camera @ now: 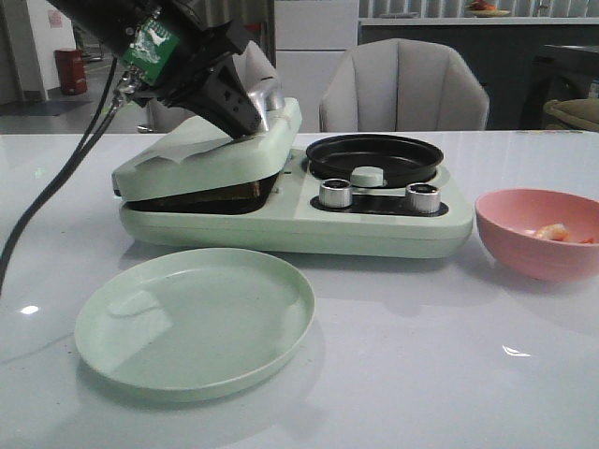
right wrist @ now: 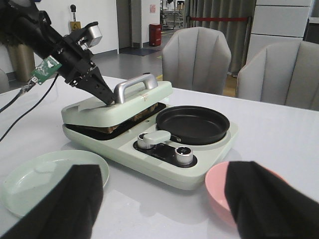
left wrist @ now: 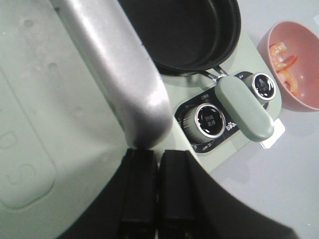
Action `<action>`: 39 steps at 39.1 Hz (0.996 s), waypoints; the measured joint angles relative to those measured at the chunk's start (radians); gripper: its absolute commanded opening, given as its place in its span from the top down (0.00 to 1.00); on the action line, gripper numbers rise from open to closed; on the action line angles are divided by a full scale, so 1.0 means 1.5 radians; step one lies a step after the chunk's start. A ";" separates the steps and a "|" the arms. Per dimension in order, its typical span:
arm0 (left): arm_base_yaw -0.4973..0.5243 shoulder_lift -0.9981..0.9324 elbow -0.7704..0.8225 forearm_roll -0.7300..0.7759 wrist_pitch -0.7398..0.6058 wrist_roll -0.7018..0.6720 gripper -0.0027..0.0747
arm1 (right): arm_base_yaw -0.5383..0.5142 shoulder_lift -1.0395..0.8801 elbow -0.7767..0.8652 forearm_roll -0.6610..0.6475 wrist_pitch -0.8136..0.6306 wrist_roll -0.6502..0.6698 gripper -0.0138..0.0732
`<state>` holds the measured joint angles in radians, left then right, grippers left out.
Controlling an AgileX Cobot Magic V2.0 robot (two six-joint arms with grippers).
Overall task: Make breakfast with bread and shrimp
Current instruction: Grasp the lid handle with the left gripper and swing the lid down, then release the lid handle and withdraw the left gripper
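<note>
Your left gripper [right wrist: 107, 97], fingers together, presses at the lid handle [right wrist: 133, 86] w/o gripping it. It can slip; lid [camera: 201, 154] drops on bread [right wrist: 130, 118]. Right gripper [right wrist: 159, 199] open, idle. Shrimp [camera: 552, 231] in pink bowl [camera: 524, 253].

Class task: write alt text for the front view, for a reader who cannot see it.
The left gripper presses at the silver handle of a pale green breakfast maker, its lid slightly ajar. An empty green plate sits in front; a pink bowl with shrimp stands to the right.
</note>
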<state>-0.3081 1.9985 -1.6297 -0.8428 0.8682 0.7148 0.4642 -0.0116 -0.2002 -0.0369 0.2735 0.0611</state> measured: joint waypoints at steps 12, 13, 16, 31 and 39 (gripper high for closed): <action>0.000 -0.022 -0.064 0.139 0.035 -0.074 0.81 | 0.000 0.000 0.000 0.000 0.000 0.000 0.15; -0.001 -0.030 -0.069 0.168 0.035 -0.088 0.81 | 0.000 0.000 0.000 0.000 0.000 0.000 0.15; -0.003 -0.062 -0.084 0.256 0.035 -0.143 0.81 | 0.000 0.000 0.000 0.000 0.000 0.000 0.15; 0.007 -0.240 -0.061 0.512 0.050 -0.299 0.81 | 0.000 0.000 0.000 0.000 0.000 0.000 0.15; 0.025 -0.356 0.062 0.513 -0.008 -0.310 0.81 | 0.000 0.000 0.000 0.000 0.000 0.000 0.15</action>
<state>-0.2711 1.4639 -1.5365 -0.0725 0.8565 0.2500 0.4642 -0.0116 -0.2002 -0.0369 0.2735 0.0611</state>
